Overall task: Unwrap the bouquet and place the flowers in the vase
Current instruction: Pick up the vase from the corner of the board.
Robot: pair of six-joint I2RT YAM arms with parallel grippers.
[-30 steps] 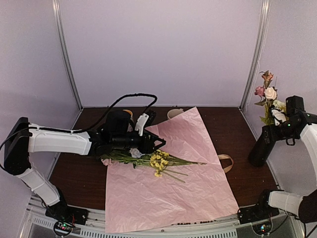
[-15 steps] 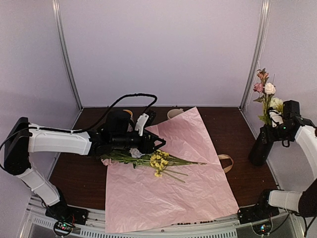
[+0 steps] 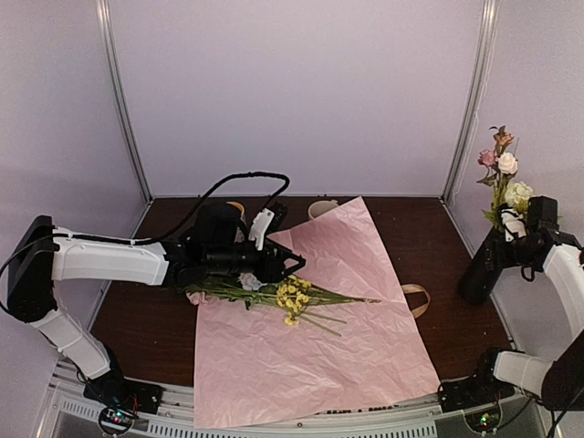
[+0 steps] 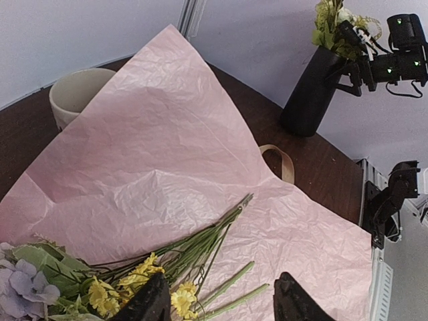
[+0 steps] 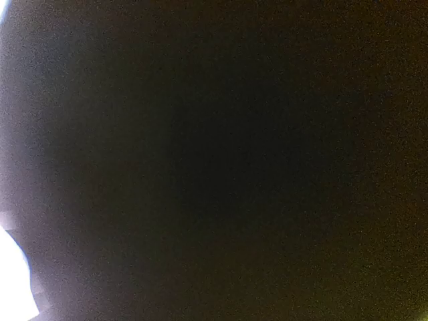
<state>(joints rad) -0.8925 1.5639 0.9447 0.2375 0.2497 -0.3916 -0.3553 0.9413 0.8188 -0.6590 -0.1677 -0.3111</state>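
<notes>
Flowers (image 3: pixel 274 294) flat on pink paper (image 3: pixel 347 246), stems pointing right, below parted left fingers (image 4: pixel 152 302); right fingers (image 4: pixel 348 32) state unclear

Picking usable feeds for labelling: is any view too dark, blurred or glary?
Right wrist view: almost wholly black, one blown-out patch at lower left, nothing identifiable. Left wrist view: sharp, evenly lit, creases in the pink paper clear. Top external view: even light, no glare, slightly soft.
</notes>
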